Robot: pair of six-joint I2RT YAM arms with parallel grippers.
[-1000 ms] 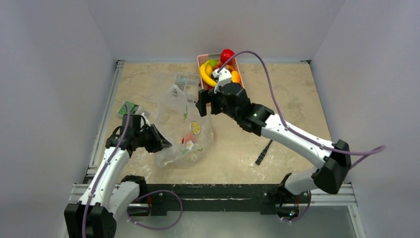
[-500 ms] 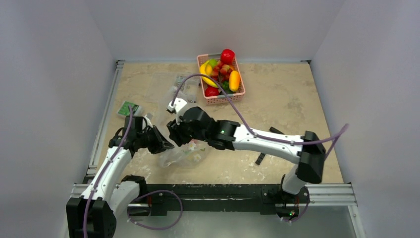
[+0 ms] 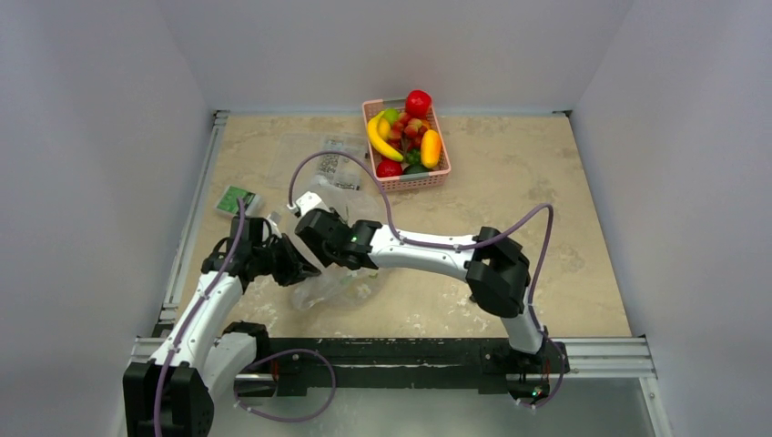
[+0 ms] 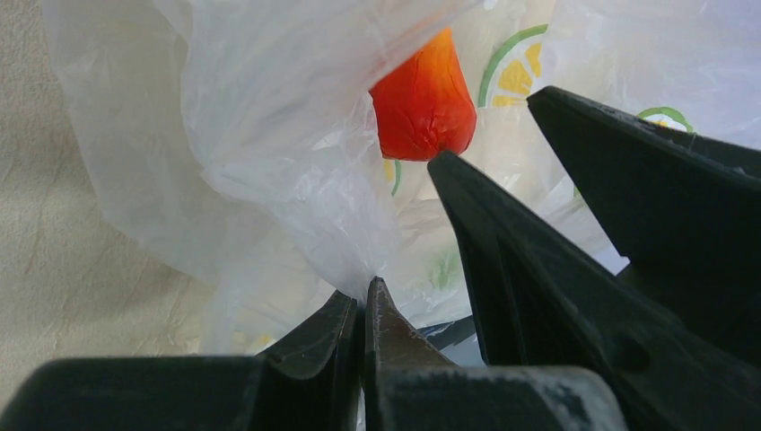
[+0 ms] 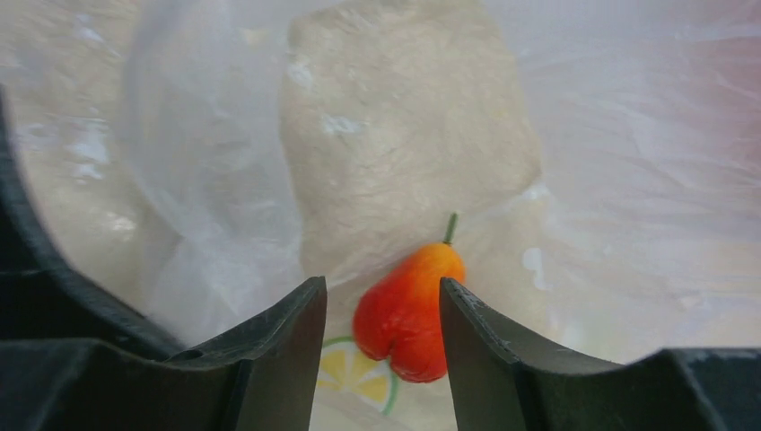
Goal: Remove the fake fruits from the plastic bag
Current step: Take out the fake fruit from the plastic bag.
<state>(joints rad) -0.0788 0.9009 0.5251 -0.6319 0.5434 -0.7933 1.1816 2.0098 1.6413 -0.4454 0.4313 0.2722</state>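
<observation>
Left fingers (image 4: 372, 310): fully closed, tips pinching a fold of the plastic bag (image 4: 269, 135) on its left side.

Right fingers (image 5: 310, 305): pushed in among the bag's film, standing partly open, still short of a red-orange fake fruit (image 5: 404, 323). One finger hides part of the fruit; a strip of film shows beside the other. The fruit is not clamped.

The fruit lies inside the bag, green stem pointing away from the wrist. The bag rests crumpled on the bench (image 3: 546, 200), between the two arms. The pink basket (image 3: 421, 182), holding other fruits, stands at the far side, well apart.
</observation>
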